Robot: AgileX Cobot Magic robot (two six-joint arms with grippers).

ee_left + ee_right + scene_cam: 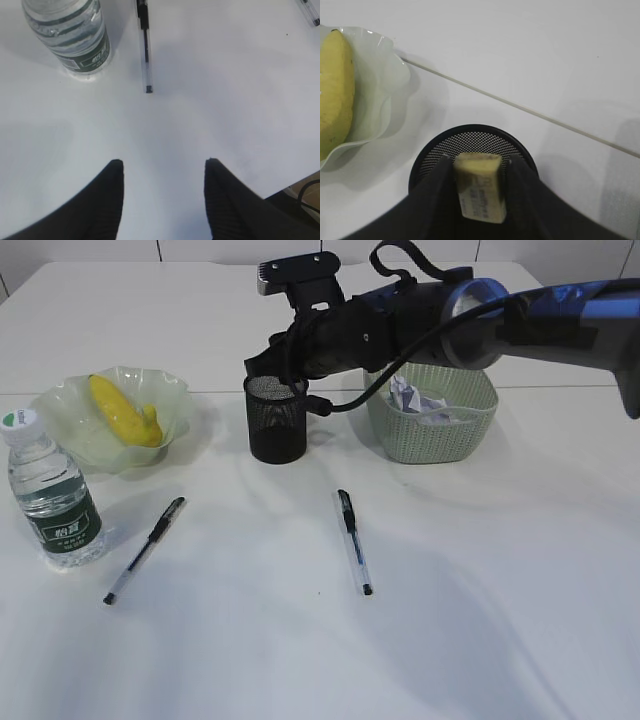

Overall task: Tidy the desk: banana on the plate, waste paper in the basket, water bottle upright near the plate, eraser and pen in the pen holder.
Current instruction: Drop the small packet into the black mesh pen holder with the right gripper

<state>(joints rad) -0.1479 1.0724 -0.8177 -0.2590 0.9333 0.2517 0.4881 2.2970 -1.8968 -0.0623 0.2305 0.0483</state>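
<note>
A white table (480, 620) with a thin seam, perhaps a joint.

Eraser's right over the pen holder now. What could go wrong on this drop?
1. The eraser sits between the right gripper's fingers near the pen holder's close rim; it may clip the rim.
2. The fingers look close to the mesh; pulling away might tip the holder.
</note>
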